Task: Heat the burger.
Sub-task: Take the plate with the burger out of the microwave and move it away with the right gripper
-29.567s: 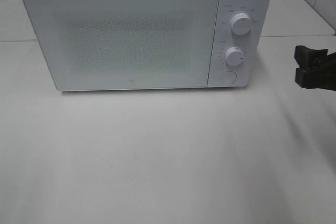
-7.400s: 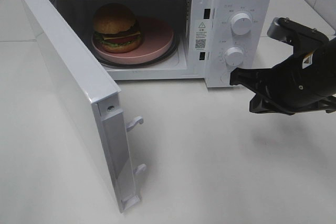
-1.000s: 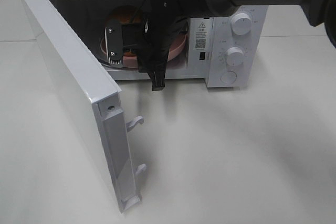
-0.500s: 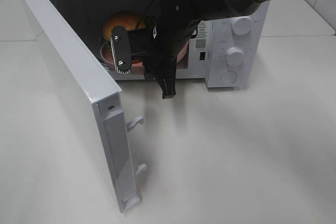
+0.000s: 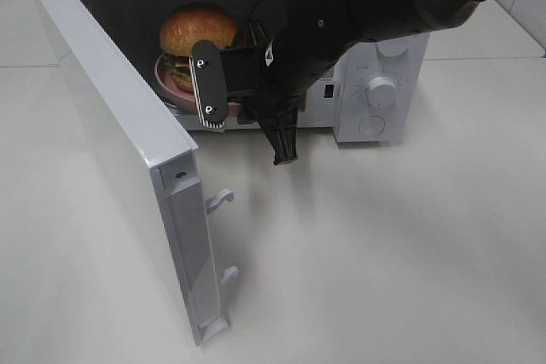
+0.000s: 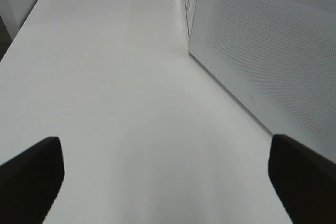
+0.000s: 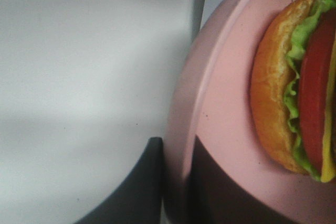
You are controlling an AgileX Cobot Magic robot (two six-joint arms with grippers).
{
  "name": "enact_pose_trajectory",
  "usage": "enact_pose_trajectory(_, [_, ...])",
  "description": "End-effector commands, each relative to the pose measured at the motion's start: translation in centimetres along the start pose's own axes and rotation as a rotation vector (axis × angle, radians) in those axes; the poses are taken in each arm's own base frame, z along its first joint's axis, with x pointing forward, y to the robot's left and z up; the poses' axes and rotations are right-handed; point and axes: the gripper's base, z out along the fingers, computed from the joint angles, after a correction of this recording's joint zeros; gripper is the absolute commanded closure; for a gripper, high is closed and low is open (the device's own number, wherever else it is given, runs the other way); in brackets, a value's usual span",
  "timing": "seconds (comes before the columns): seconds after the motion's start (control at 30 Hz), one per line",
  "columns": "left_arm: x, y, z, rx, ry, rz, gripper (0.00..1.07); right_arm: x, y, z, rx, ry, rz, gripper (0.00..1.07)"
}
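The burger (image 5: 198,33), with a golden-brown bun, lettuce, tomato and cheese, sits on a round pink plate (image 5: 167,77) inside the open microwave (image 5: 388,117). My right arm (image 5: 341,14) reaches into the cavity from the right, and its front finger shows at the plate's rim in the high view. In the right wrist view my right gripper (image 7: 177,182) has one dark finger (image 7: 137,187) on each side of the plate's rim (image 7: 181,129), closed on it. The burger (image 7: 294,87) lies close beside it. My left gripper (image 6: 168,182) is open and empty over the bare table, outside the high view.
The microwave door (image 5: 111,125) swings far out to the front left, its latch hooks (image 5: 218,200) pointing right. It also shows in the left wrist view (image 6: 262,61). Two white knobs (image 5: 381,91) are on the right panel. White table (image 5: 384,253) lies in front.
My right arm has shifted to the right and a little outward at the cavity mouth, so the burger's bun now shows fully. The door has not moved.
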Motion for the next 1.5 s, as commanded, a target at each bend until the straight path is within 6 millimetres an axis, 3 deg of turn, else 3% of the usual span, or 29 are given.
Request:
enact_pose_trajectory(0.03, [0.0,0.0,0.0,-0.005,-0.005,-0.006,0.09,0.5,-0.2,-1.5,0.065,-0.014,0.011,1.07])
enact_pose_trajectory(0.77, [0.0,0.0,0.0,-0.005,-0.005,-0.006,0.09,2.0,5.2,-5.3,0.137,-0.068,0.0,1.07])
enact_pose_trajectory(1.5, [0.0,0.0,0.0,-0.005,-0.005,-0.006,0.09,3.5,10.1,-11.4,0.164,-0.08,0.001,1.07])
